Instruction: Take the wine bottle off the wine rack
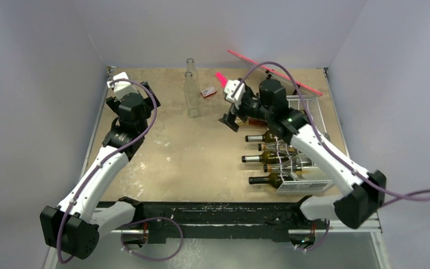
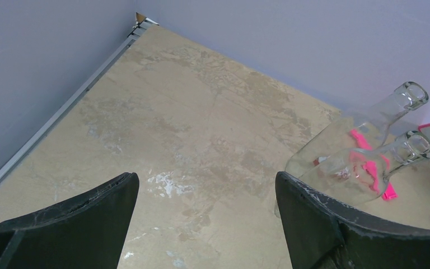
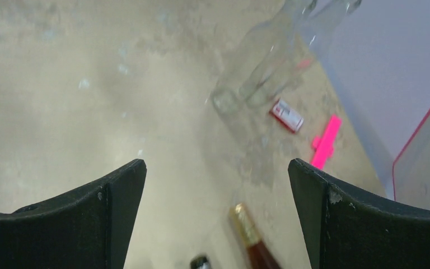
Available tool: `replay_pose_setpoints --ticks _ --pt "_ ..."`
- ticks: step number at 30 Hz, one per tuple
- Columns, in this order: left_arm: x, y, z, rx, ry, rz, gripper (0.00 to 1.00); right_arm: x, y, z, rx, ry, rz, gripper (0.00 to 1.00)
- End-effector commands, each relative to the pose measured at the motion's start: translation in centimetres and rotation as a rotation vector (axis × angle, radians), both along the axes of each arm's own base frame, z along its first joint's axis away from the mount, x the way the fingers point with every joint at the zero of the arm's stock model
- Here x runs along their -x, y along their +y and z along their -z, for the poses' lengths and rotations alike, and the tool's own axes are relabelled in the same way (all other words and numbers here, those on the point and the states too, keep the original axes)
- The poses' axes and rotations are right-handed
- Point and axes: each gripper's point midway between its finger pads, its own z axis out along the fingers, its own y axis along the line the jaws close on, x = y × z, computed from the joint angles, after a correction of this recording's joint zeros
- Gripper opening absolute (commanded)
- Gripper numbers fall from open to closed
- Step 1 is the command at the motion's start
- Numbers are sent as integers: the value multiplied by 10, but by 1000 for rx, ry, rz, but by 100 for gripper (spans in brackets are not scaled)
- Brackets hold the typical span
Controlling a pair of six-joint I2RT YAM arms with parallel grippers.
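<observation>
Gaping empty, the right pincer (image 3: 217, 163) hangs near a gold-capped wine bottle (image 3: 250, 234).

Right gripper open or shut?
Open. In the right wrist view the right gripper has its fingers spread wide, gripping nothing; the table and a gold-capped wine bottle show between them.

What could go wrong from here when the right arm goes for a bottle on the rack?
1. The wine bottles lie packed close together in the wine rack. If the open right gripper closes on one neck, it may nudge the neighbours.
2. Two clear bottles stand upright just left of that gripper, and a wide swing could topple them.
3. The right arm's purple cable loops near the pink board and might snag.
</observation>
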Motion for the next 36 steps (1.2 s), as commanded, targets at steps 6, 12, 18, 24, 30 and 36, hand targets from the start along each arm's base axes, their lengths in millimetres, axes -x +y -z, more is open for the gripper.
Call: replay_pose_setpoints --ticks 6,12,18,24,30,36 --pt "0 -3 -36 47 -99 11 91 61 -99 3 247 -59 167 100" --pt "-1 -4 -36 51 -98 15 91 82 -132 28 399 -7 199 100" --pt "-1 -4 -35 48 -93 13 91 96 -144 61 561 97 126 94" --pt "-2 -4 -34 45 -90 13 91 100 -157 96 706 205 110 81" --pt "-1 -4 -35 44 -91 11 91 102 -166 111 781 242 106 78" --pt "-1 -4 -34 44 -91 11 91 88 -184 129 920 218 147 78"
